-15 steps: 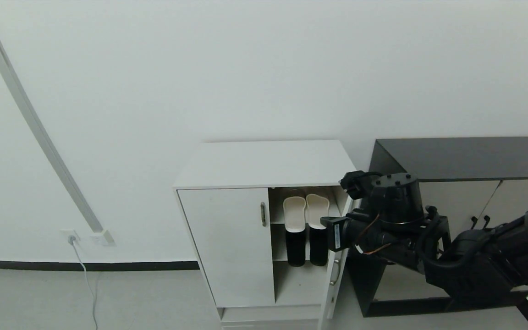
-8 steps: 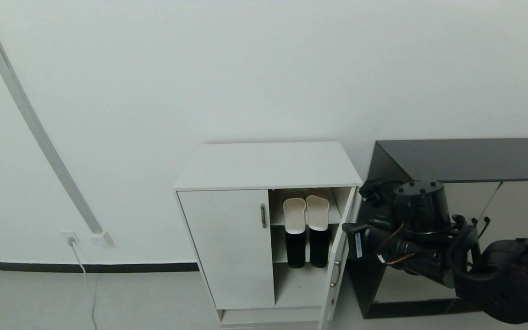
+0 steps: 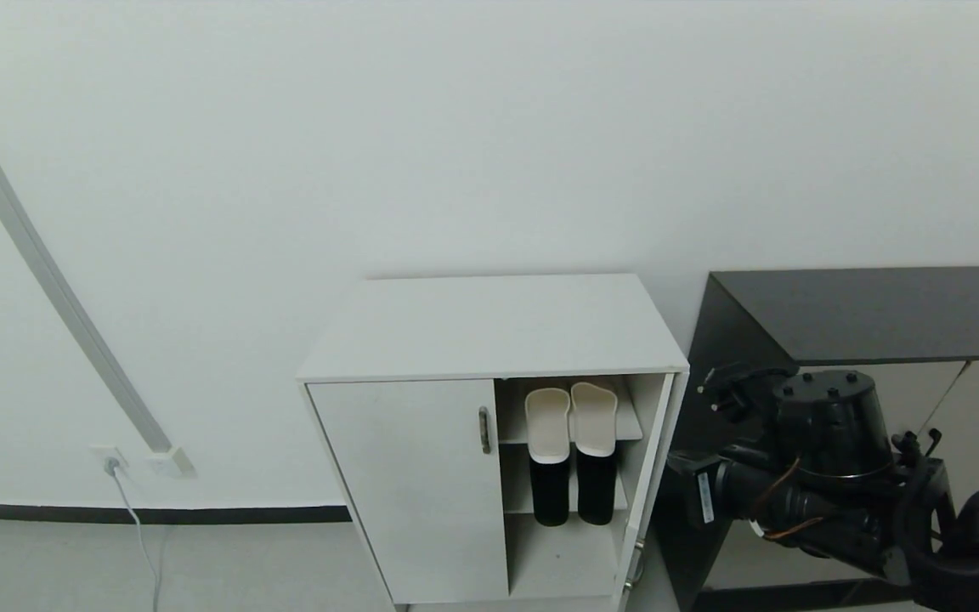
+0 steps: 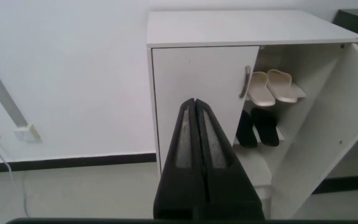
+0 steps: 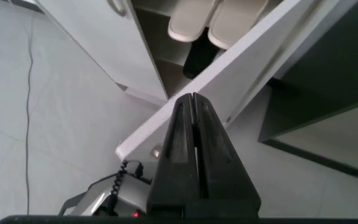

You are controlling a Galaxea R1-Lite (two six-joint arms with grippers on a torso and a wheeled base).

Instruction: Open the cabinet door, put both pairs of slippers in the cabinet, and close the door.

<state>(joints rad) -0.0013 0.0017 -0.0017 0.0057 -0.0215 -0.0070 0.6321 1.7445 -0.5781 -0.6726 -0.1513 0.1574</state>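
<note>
Cabinet (image 3: 489, 327) is standing at the lower centre of the head frame against the wall, with its door (image 4: 328, 124) hanging wide open toward the lower right and the other door (image 3: 404, 484) lying flush. Inside, the white slippers (image 3: 570, 416) are sitting on the upper shelf and the black slippers (image 3: 573, 489) are resting on the shelf below, toes hanging over its edge. Both pairs look stowed, so I am judging that only the closing is remaining. The right gripper (image 5: 194, 99) is hovering just outside the door with its jaws pressed together on nothing. The left gripper (image 4: 195, 102), jaws likewise together and empty, is pointing at the cabinet from well apart. The next move is calling for the right arm to get behind the door's outer face and sweep it left until it meets the frame. Against the earlier frames the camera is sitting differently, the cabinet showing lower. Even so, the right arm is pulling back: it was overlapping the opening, and it is now lying to the right, before the dark sideboard (image 3: 872, 310).
</note>
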